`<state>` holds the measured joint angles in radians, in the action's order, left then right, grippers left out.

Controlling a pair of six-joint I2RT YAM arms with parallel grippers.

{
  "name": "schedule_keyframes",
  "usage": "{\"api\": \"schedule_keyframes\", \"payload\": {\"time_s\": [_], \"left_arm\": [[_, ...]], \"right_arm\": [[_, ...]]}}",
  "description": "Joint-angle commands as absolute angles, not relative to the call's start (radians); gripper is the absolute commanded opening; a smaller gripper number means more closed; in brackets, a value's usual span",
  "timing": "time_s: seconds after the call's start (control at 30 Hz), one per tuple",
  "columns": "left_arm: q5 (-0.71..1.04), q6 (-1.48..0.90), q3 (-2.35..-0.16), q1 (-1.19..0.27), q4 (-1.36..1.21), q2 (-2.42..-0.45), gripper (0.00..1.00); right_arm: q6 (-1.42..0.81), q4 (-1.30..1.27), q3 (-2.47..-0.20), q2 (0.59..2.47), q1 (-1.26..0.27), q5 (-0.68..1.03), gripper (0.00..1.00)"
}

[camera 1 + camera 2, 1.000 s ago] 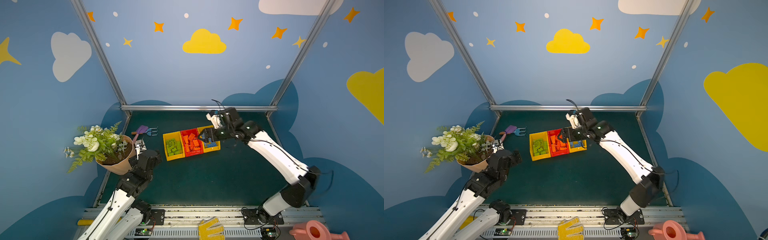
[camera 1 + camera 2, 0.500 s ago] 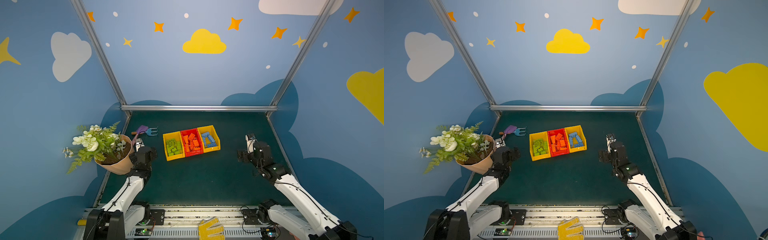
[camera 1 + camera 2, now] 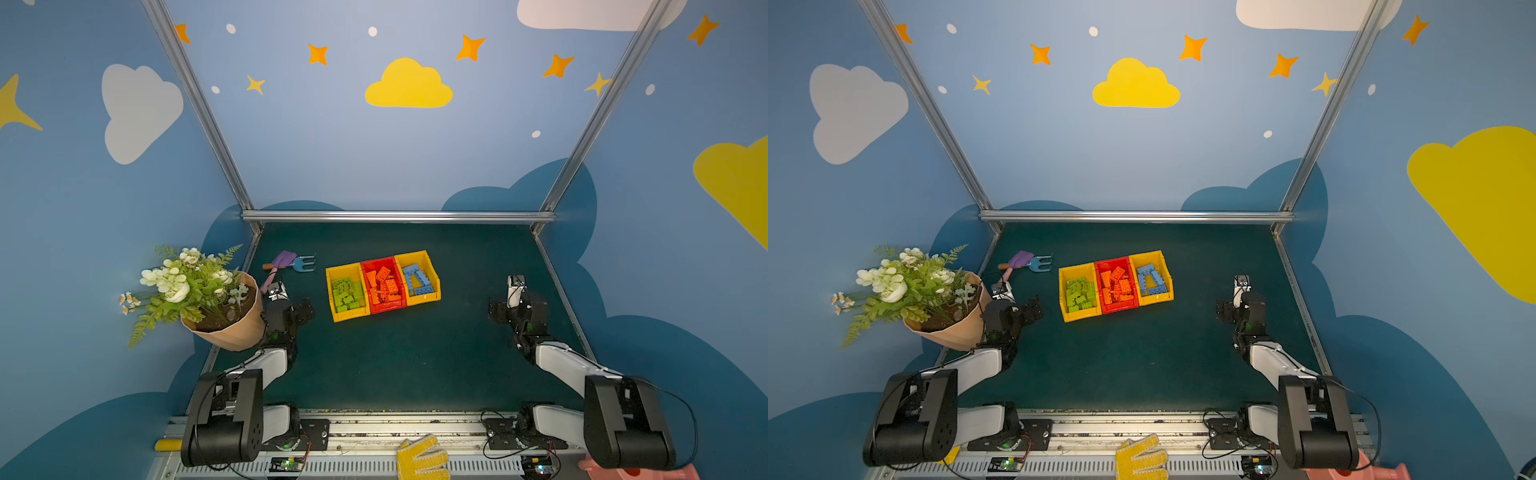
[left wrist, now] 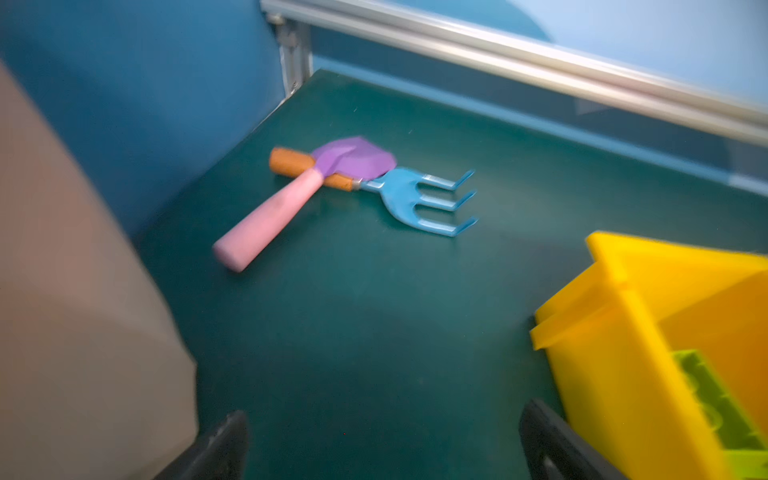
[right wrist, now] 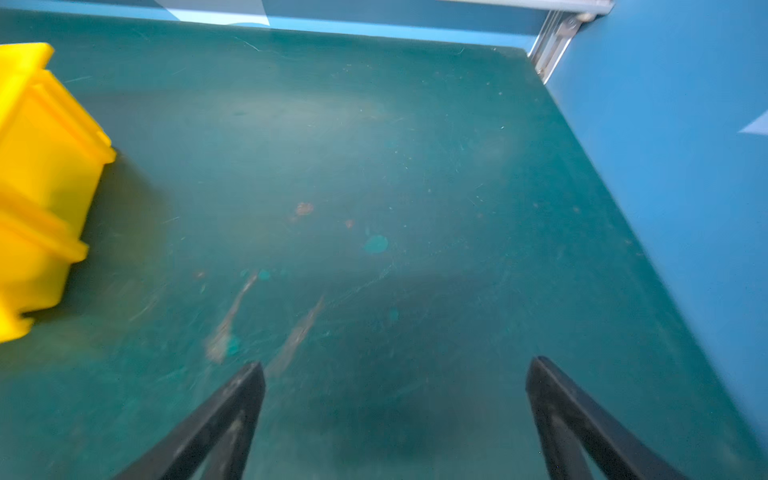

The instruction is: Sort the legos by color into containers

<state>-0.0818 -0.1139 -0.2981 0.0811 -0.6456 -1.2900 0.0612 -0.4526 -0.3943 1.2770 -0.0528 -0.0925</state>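
Three joined containers sit mid-table in both top views. The left yellow bin [image 3: 351,314] holds lime green legos [image 3: 347,293], the red bin [image 3: 388,306] holds orange legos [image 3: 382,284], and the right yellow bin [image 3: 424,297] holds light blue legos [image 3: 415,280]. My left gripper [image 3: 291,306] hangs open and empty beside the flower pot, left of the bins. The left wrist view shows its spread fingertips [image 4: 232,424] and the green-filled bin [image 4: 623,332]. My right gripper [image 3: 513,309] is open and empty over bare mat, right of the bins, with its fingertips [image 5: 251,374] wide apart.
A tan pot of flowers [image 3: 224,328] leans at the table's left edge, close to my left arm. A purple shovel and blue rake [image 3: 291,262] lie at the back left. A yellow glove [image 3: 422,457] and a pink watering can [image 3: 640,473] lie by the front rail.
The right arm has drawn back from above the blue-filled bin to the right side of the table. The left arm has folded back next to the pot.
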Motion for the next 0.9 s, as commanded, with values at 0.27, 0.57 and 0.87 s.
{"api": "schedule_keyframes", "payload": {"time_s": [0.27,0.57,0.87], "left_arm": [[0.118,-0.05,-0.411,0.074,-0.758,-1.519,1.0],[0.12,-0.046,-0.435,0.074,-0.712,-1.521,1.0],[0.12,-0.046,-0.434,0.074,-0.712,-1.523,1.0]], "right_arm": [[0.131,-0.421,-0.537,1.417,0.0,0.309,0.96],[0.094,-0.425,-0.542,1.424,0.018,0.275,0.96],[0.023,-0.598,-0.434,1.373,0.029,0.224,0.96]]}}
